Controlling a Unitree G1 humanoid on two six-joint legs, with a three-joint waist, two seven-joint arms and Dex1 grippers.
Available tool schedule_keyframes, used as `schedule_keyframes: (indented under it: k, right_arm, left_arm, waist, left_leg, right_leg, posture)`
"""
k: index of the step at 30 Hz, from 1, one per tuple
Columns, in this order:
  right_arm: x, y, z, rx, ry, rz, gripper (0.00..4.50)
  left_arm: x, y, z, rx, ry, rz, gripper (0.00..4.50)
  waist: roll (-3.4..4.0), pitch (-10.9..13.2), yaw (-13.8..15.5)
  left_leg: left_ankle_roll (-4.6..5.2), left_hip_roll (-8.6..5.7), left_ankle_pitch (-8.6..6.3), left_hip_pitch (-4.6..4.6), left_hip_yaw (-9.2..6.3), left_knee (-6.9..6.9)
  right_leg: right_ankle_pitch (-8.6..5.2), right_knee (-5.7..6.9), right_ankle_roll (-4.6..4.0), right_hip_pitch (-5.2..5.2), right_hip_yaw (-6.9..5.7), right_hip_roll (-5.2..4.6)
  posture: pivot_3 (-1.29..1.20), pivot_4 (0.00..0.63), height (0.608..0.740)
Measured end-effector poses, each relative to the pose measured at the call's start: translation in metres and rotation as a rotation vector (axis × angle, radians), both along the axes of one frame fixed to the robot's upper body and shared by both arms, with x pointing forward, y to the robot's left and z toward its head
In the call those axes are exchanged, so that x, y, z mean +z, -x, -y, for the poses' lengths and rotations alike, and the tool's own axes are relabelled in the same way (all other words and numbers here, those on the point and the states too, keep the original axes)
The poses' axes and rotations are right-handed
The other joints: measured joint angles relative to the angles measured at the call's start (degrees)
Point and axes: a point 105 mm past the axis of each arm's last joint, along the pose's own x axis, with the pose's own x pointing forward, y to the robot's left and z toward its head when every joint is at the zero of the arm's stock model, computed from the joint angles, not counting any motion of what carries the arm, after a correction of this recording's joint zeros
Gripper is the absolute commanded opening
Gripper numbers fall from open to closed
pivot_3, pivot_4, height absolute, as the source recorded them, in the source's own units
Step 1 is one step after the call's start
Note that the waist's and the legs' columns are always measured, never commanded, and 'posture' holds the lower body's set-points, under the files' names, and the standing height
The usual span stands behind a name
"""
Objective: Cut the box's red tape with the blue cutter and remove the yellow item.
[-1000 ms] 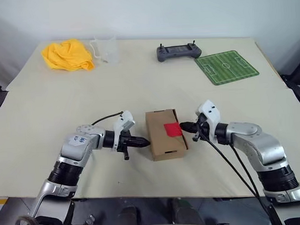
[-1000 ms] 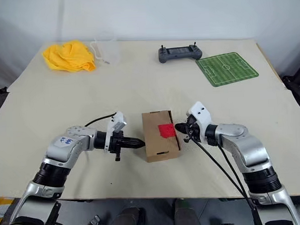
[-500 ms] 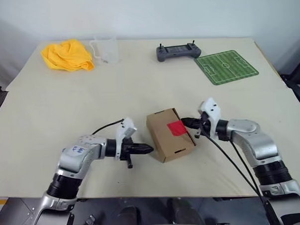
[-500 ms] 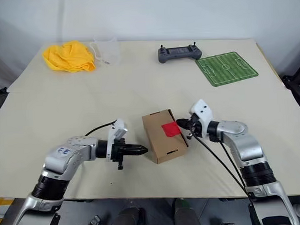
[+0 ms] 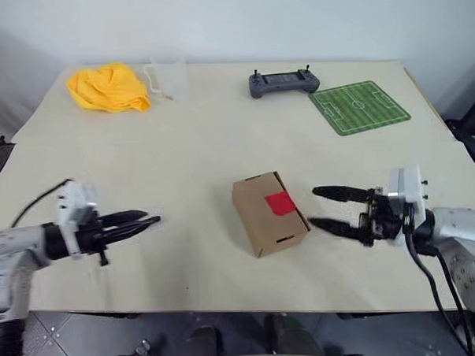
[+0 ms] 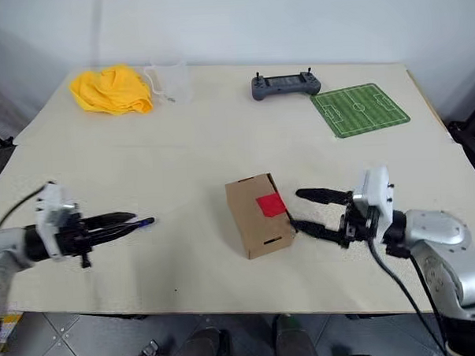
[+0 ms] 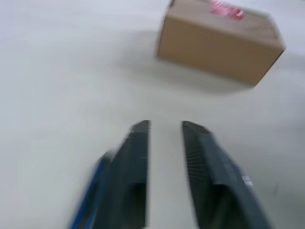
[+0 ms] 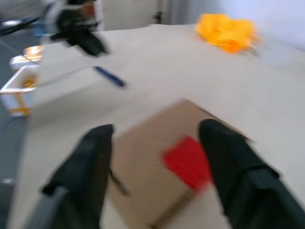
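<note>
The brown box [image 5: 259,224] lies closed near the table's front middle, turned at an angle, with the red tape [image 5: 279,202] across its top seam. My right gripper [image 5: 314,206] stands open just right of the box, its fingers pointing at it with nothing between them. Far to the left, my left gripper [image 5: 151,218] hovers with its fingers [image 7: 138,162] a little apart and empty. The blue cutter [image 6: 148,222] shows at those fingertips, beside one finger rather than between them. The yellow item is hidden.
A crumpled yellow cloth [image 5: 107,87] and a clear cup [image 5: 168,78] sit at the table's [image 5: 220,139] far left. A grey controller [image 5: 284,83] and a green pitch mat [image 5: 360,106] lie at the far right.
Both arms pulled away from the box, the left far to the left, the right back to the right. Both grippers opened. The cutter now shows by the left fingers. The box had been turned.
</note>
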Motion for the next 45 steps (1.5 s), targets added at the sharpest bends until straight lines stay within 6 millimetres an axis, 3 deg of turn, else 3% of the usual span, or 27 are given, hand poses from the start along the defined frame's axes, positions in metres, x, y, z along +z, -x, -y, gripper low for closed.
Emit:
schedule_keyframes:
  k: [1,2,5,8,11,14,21,28,33,42,45]
  right_arm:
    - [0.000,0.008,-0.007,0.034,-0.022,0.020,4.42]
    - [-0.001,0.014,-0.012,0.063,-0.030,0.024,4.50]
    - [0.001,0.019,-0.018,0.090,-0.041,0.046,4.50]
    - [0.004,0.023,-0.021,0.112,-0.038,0.087,4.50]
    - [0.006,0.028,-0.024,0.133,-0.028,0.113,4.50]
    - [0.007,0.031,-0.025,0.142,-0.009,0.127,4.50]
    - [0.001,0.033,-0.020,0.102,-0.001,0.102,4.50]
    - [0.000,0.031,-0.020,0.074,0.015,0.115,4.50]
    - [0.000,0.030,-0.019,0.050,0.019,0.114,4.50]
    - [0.002,0.029,-0.020,0.024,0.014,0.110,4.50]
    - [0.003,0.028,-0.021,0.028,0.014,0.114,4.50]
  left_arm:
    - [-0.009,0.006,-0.018,0.024,-0.035,-0.039,2.47]
    - [-0.019,0.013,-0.036,0.058,-0.064,-0.091,2.76]
    - [-0.035,0.021,-0.073,0.146,-0.106,-0.138,3.69]
    - [-0.032,0.020,-0.096,0.204,-0.148,-0.120,4.48]
    - [-0.023,0.017,-0.106,0.210,-0.167,-0.087,4.48]
    - [-0.026,0.017,-0.101,0.147,-0.169,-0.097,4.48]
    - [-0.022,-0.016,-0.066,0.012,-0.142,0.027,4.48]
    - [-0.051,-0.034,-0.045,-0.073,-0.211,-0.029,4.48]
    - [-0.051,-0.038,-0.043,-0.088,-0.242,-0.022,4.48]
    - [-0.057,-0.037,-0.040,-0.123,-0.277,-0.034,2.26]
    - [-0.060,-0.037,-0.041,-0.114,-0.282,-0.040,2.26]
  waist:
    - [0.02,0.01,-0.06]
    - [0.06,0.03,-0.26]
    - [0.03,0.02,-0.07]
    - [-0.07,-0.03,0.43]
    - [-0.07,-0.03,0.79]
    - [-0.07,-0.03,0.80]
    - [-0.12,-0.06,1.44]
    - [-0.15,-0.07,0.86]
    - [-0.16,-0.08,1.18]
    - [0.01,-0.15,1.23]
    - [0.06,-0.12,1.07]
  left_leg:
    - [0.01,0.00,-0.01,0.01,0.01,-0.05]
    - [0.01,0.00,-0.02,0.04,0.05,-0.11]
    - [0.01,0.00,-0.02,0.03,0.04,-0.11]
    - [0.02,-0.01,-0.02,-0.01,-0.07,-0.11]
    - [0.07,-0.04,-0.05,-0.02,-0.06,-0.12]
    - [0.09,-0.06,-0.07,-0.03,-0.05,-0.17]
    - [0.10,-0.13,-0.07,-0.03,-0.04,-0.10]
    - [0.16,-0.14,-0.10,-0.03,0.22,0.07]
    - [0.18,-0.14,-0.11,0.01,0.23,0.16]
    - [0.18,-0.11,-0.10,0.58,0.30,0.12]
    - [0.19,0.00,-0.11,1.17,0.26,0.04]
  right_leg:
    - [-0.01,-0.01,-0.01,-0.01,0.01,0.00]
    - [-0.02,-0.01,-0.03,-0.02,0.02,-0.01]
    - [-0.02,-0.02,-0.04,-0.04,-0.05,-0.05]
    - [-0.04,-0.05,-0.07,-0.02,-0.18,-0.14]
    - [-0.04,-0.06,-0.08,-0.02,-0.19,-0.19]
    - [-0.05,-0.06,-0.09,-0.04,-0.20,-0.21]
    - [-0.04,0.03,-0.08,-0.04,-0.27,-0.21]
    - [0.01,0.42,0.02,-0.13,-0.50,-0.06]
    - [0.01,0.39,0.02,-0.12,-0.47,-0.08]
    - [-0.01,0.43,0.00,0.33,-0.27,-0.08]
    - [-0.03,0.23,-0.06,0.96,-0.11,-0.07]
  posture:
    - [0.00,0.150,0.740]
    - [0.00,0.150,0.740]
    - [0.00,0.150,0.740]
    - [0.00,0.150,0.740]
    - [0.00,0.150,0.740]
    - [0.00,0.150,0.740]
    - [0.00,0.150,0.740]
    - [0.00,0.150,0.740]
    - [0.00,0.150,0.740]
    - [0.00,0.150,0.740]
    - [0.00,0.150,0.740]
